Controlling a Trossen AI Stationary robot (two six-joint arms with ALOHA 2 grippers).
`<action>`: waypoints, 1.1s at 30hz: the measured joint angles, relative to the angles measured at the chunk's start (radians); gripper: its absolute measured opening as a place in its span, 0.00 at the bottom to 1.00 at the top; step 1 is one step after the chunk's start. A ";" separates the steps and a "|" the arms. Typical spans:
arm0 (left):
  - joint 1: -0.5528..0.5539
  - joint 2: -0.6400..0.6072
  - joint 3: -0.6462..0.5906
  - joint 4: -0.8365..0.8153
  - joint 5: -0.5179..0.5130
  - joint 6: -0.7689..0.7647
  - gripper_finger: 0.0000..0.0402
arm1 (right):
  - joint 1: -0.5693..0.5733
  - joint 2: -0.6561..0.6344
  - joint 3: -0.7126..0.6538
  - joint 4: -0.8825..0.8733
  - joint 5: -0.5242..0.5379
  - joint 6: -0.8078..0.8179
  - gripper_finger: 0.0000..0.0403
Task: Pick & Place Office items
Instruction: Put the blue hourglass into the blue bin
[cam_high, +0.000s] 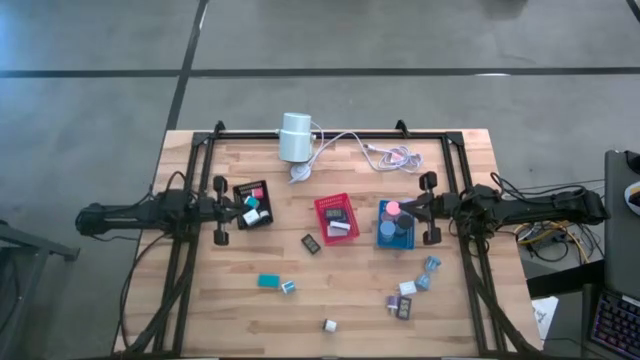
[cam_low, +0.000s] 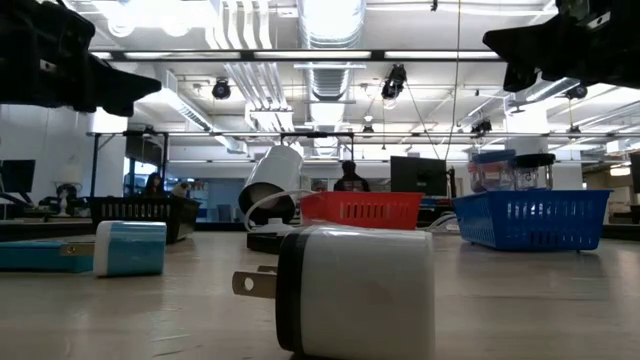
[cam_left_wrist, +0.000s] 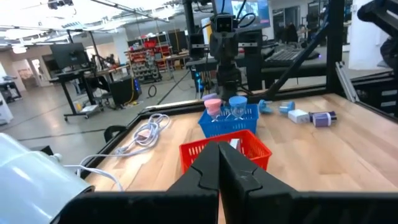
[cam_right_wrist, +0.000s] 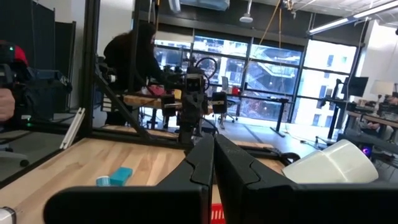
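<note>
Small office items lie loose on the wooden table: a black piece (cam_high: 311, 244), a teal block (cam_high: 268, 281), a white plug (cam_high: 329, 325) that stands close up in the low view (cam_low: 350, 290), and a cluster at the right (cam_high: 405, 300). More items sit in the black tray (cam_high: 253, 203), the red tray (cam_high: 337, 217) and the blue tray (cam_high: 395, 222). My left gripper (cam_high: 240, 205) hangs over the black tray's left edge, shut and empty (cam_left_wrist: 219, 168). My right gripper (cam_high: 408, 213) hangs over the blue tray's right side, shut and empty (cam_right_wrist: 213, 162).
A white cylinder (cam_high: 296, 137) lies at the table's far edge with its white and pink cables (cam_high: 385, 152). A black metal frame (cam_high: 330, 133) runs along the far edge and down both sides. People sit and stand in the room beyond the table.
</note>
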 joint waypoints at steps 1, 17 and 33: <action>0.000 0.000 -0.001 0.001 0.000 0.003 0.01 | 0.000 0.000 0.000 -0.003 0.000 0.000 0.02; 0.001 0.000 -0.029 0.047 0.004 -0.010 0.01 | 0.000 0.000 0.000 -0.016 -0.002 -0.008 0.02; 0.001 0.000 -0.029 0.064 0.000 0.005 0.01 | 0.074 0.148 0.531 -0.690 0.046 -0.048 0.02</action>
